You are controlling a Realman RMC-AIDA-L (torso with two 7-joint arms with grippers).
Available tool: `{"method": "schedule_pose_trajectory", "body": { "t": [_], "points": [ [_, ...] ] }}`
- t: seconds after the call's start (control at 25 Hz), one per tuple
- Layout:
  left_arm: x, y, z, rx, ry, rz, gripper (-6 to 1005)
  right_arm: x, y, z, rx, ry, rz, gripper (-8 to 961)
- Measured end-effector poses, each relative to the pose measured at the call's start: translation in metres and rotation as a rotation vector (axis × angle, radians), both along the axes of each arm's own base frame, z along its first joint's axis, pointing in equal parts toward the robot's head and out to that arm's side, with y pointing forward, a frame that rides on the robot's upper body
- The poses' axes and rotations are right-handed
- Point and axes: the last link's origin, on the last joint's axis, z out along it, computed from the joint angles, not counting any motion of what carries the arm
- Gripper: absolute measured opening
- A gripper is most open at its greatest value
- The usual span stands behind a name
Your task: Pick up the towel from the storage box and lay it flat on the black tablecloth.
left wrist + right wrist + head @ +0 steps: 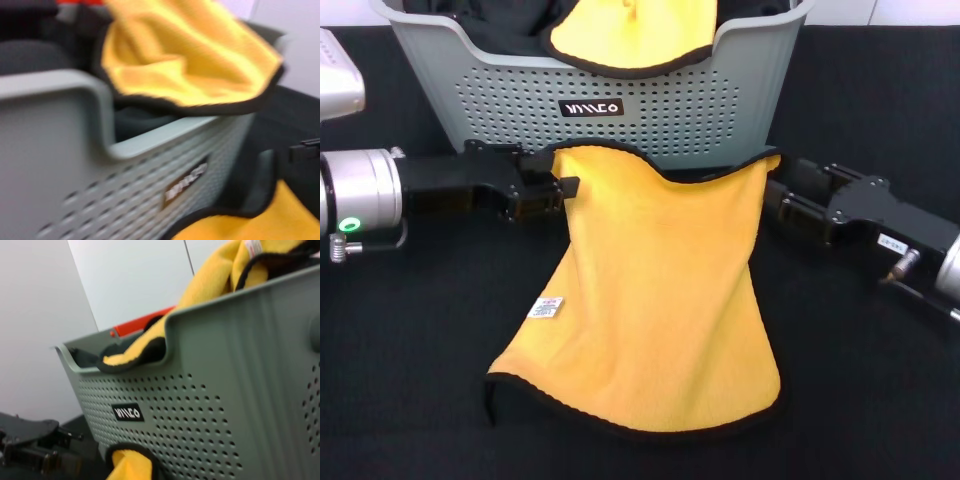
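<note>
Towel on the worktop: a square fluffy yellow-orange towel with thin black edging [655,290] lies spread on the wide black grainy tablecloth [410,350] just in front of the basket, yellow face up, a small white label [545,307] near its left edge; the near left corner is slightly curled.
Left gripper: the black left gripper [558,185] sits low over the cloth at the towel's far left corner, its fingertips touching the black edging; whether it pinches the corner or has let go I cannot tell.
Right gripper: the black right gripper [776,195] sits at the towel's far right corner, its tip hidden behind the raised edge; how far apart its fingers stand cannot be made out.
Towel relative to the grippers: the far edge runs between the two grippers, sagging slightly in the middle, with the rest of the towel reaching toward the robot.
Storage box: a large light-grey perforated plastic basket with rounded corners [500,95] stands on the tablecloth behind the towel, a small black label with white lettering [592,106] on its front wall.
Box contents: a second yellow cloth with black edging [635,35] drapes over the front rim notch; dark fabric [490,25] lies beside it inside.
</note>
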Motion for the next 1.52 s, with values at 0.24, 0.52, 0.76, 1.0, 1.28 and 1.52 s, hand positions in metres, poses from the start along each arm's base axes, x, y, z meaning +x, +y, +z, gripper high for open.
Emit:
{"method": "schedule_pose_trajectory", "body": {
  "t": [0.24, 0.52, 0.76, 1.0, 1.28, 1.52],
  "points": [
    [0.014, -0.027, 0.009, -0.012, -0.113, -0.228, 534, 0.007, -0.022, 0.012, 0.011, 0.085, 0.032, 592],
    [0.026, -0.070, 0.007, -0.069, -0.230, -0.486, 543, 0.002, -0.054, 0.022, -0.112, 0.109, 0.237, 595],
    [0.029, -0.092, 0.013, -0.100, -0.343, -0.525, 551, -0.008, -0.069, 0.025, -0.191, 0.148, 0.351, 600],
    [0.025, -0.095, 0.015, -0.102, -0.358, -0.502, 559, -0.018, -0.066, 0.022, -0.225, 0.144, 0.398, 617],
    [0.024, -0.094, 0.015, -0.144, -0.364, -0.462, 639, -0.024, -0.063, 0.023, -0.226, 0.155, 0.422, 689],
    [0.025, -0.095, 0.016, -0.150, -0.374, -0.464, 652, -0.030, -0.063, 0.022, -0.233, 0.152, 0.457, 772]
  ]
}}
